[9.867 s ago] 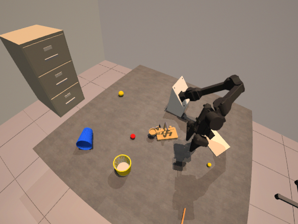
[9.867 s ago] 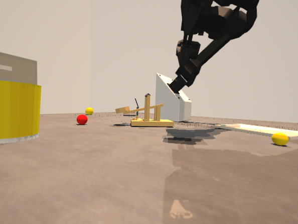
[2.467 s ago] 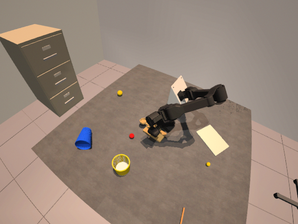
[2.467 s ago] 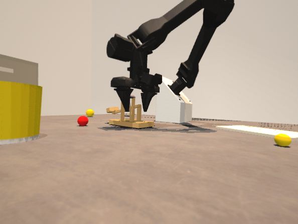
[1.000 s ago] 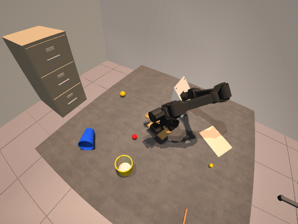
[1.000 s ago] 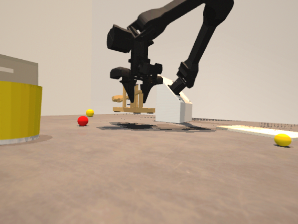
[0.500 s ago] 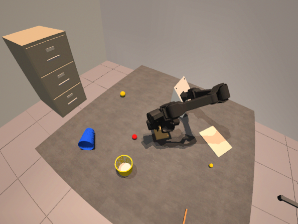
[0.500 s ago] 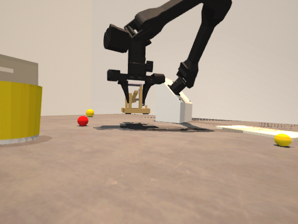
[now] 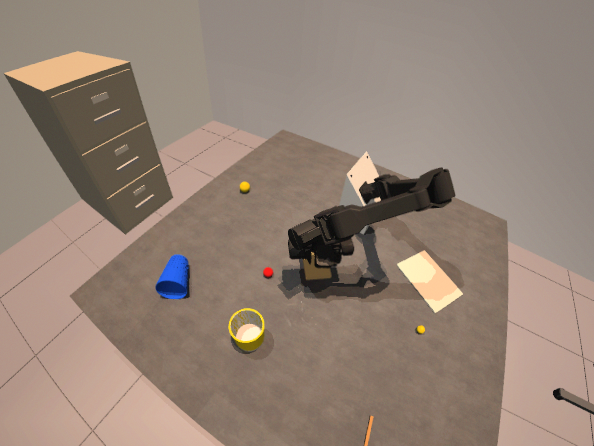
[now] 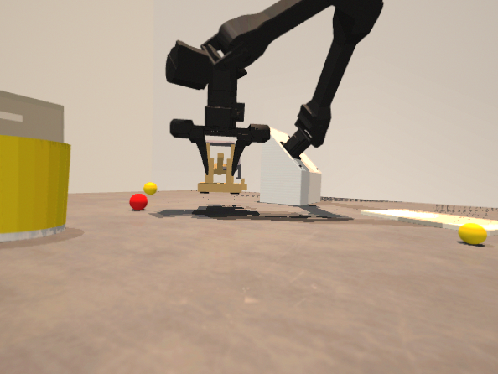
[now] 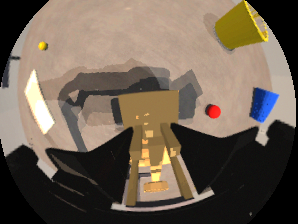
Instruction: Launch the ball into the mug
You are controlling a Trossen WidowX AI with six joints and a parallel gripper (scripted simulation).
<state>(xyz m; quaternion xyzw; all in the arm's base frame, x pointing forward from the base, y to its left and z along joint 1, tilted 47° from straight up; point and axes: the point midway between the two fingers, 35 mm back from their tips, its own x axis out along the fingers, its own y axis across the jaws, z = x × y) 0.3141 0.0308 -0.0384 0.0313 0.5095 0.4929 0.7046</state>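
Note:
My gripper (image 10: 220, 171) (image 11: 152, 128) is shut on the tan catapult (image 9: 319, 273) (image 10: 222, 188) (image 11: 150, 107) by its uprights and holds it level, a little above the table. The fingertips are hidden in the top view. The yellow mug (image 9: 248, 346) (image 10: 33, 189) (image 11: 240, 30) stands upright toward the front left. A red ball (image 9: 268, 272) (image 10: 138, 202) (image 11: 213, 111) lies between the catapult and the blue cup. One yellow ball (image 9: 244, 187) (image 10: 150, 189) lies at the back left, another yellow ball (image 9: 420, 329) (image 10: 472, 234) (image 11: 43, 46) at the front right. No ball shows in the catapult.
A blue cup (image 9: 175, 275) (image 11: 263, 105) lies on its side at the left. A pale flat board (image 9: 440, 287) (image 10: 419, 220) (image 11: 39, 102) lies at the right. A white sloped block (image 10: 281, 180) stands behind, by the arm's base. An orange stick (image 9: 369, 432) lies at the front.

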